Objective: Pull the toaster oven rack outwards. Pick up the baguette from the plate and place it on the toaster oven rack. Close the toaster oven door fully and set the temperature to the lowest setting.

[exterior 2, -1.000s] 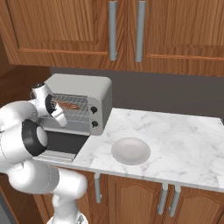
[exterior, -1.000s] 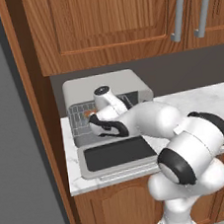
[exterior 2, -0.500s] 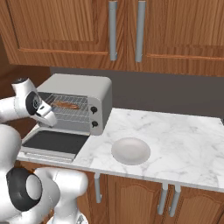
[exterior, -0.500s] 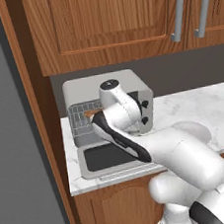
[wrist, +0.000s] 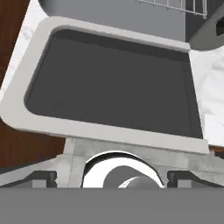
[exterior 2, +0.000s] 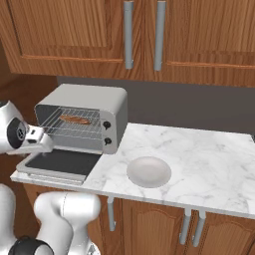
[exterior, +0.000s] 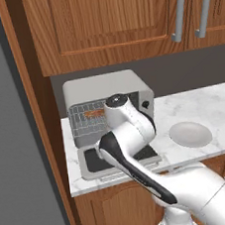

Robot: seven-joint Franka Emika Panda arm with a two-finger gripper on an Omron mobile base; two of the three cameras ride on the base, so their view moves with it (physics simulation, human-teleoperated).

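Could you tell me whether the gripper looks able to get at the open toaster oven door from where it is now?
Probably yes: the gripper, jaws open, hangs just above the lowered toaster oven door, with nothing between them.

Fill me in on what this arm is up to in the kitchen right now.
The baguette already lies on the toaster oven rack inside the toaster oven, and the plate sits bare on the marble counter. The toaster oven door is folded down flat over the counter's edge. The gripper, jaws open and holding nothing, hangs at the door's left side, above it. Closing the door and setting the temperature knobs are not yet done.
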